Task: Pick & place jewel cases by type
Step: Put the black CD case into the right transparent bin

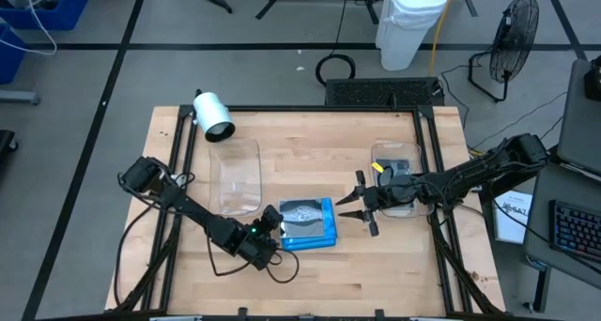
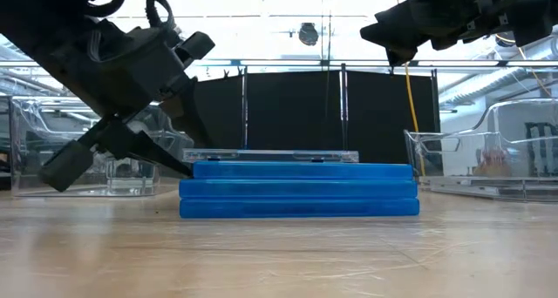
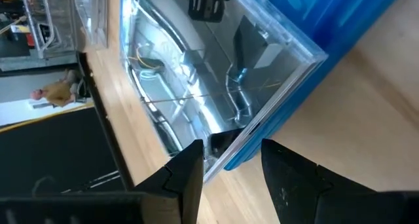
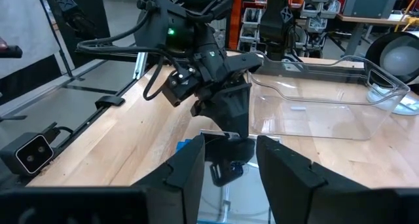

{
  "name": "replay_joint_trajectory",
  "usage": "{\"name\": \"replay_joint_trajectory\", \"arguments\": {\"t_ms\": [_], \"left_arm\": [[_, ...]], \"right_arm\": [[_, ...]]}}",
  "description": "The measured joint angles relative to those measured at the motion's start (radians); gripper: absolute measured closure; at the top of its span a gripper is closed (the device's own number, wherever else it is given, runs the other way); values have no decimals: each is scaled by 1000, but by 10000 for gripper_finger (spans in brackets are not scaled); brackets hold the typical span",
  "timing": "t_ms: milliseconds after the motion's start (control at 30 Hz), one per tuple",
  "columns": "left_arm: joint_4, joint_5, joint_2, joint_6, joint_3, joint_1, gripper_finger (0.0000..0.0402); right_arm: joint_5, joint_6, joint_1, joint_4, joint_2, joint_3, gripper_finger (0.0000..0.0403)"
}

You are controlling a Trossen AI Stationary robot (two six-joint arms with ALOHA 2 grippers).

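Note:
A stack of jewel cases lies flat mid-table: bright blue cases with one clear, dark-backed case on top. My left gripper is open and low at the stack's left edge. In the left wrist view its fingers stand on either side of the clear case's corner. My right gripper is open and hovers above the table, just right of the stack. Its fingers point toward the left arm, whose gripper shows in the right wrist view. My left gripper comes at the stack slanting down from the table's left side. One fingertip reaches the left edge of the top blue case, under the clear case. I cannot tell whether it touches. The stack lies flat on the table.
A clear tub stands left of and behind the stack. A second clear tub stands on the right, under my right arm. A white cylinder lies at the table's far left. Bare wood shows along the near edge.

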Motion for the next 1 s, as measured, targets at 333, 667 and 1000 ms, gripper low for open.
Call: {"name": "replay_joint_trajectory", "arguments": {"t_ms": [333, 667, 1000], "left_arm": [[58, 57, -3, -48, 3, 6, 390], [86, 55, -13, -66, 2, -6, 398], [88, -106, -48, 12, 6, -25, 372]], "right_arm": [[0, -15, 0, 0, 0, 0, 273], [0, -15, 0, 0, 0, 0, 273], [0, -8, 0, 0, 0, 0, 273]]}}
